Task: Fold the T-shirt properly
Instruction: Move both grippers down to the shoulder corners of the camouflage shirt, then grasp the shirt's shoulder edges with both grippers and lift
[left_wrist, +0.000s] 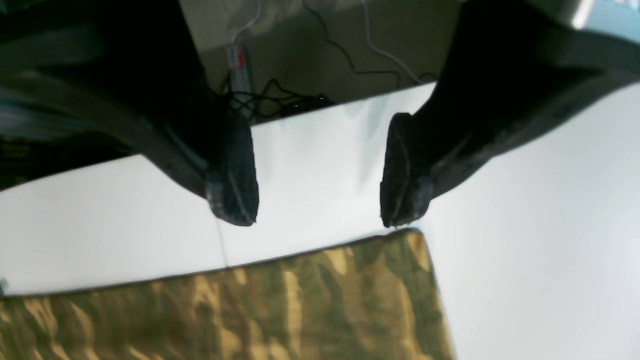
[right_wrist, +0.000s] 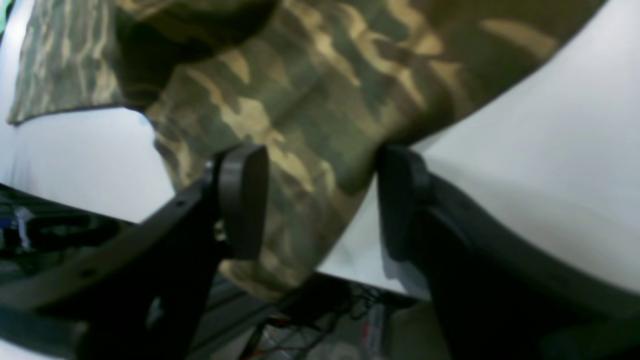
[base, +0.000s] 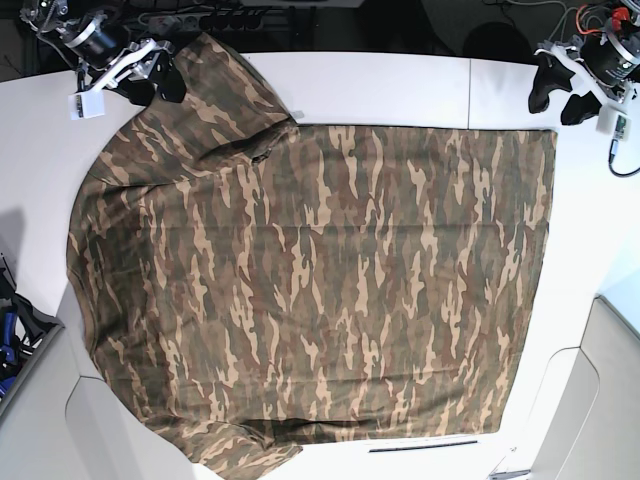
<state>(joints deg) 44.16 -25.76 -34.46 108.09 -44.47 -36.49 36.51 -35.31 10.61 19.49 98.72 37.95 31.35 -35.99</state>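
- Two arms sit at the far corners of the white tabletop, one at each upper corner of the large camouflage-print cloth T-shirt, which lies spread flat across most of the surface; that flat spread likely readies it for a first fold.
- The left gripper hovers just beyond the shirt's hem corner, black fingers spread wide over bare tabletop, holding nothing.
- The right gripper is at the sleeve end; its fingers stand wide on either side of the sleeve cloth that hangs over the tabletop's edge, not clamped on it.
- Both wrists angle down toward the cloth, which suggests corner grasps are being lined up.
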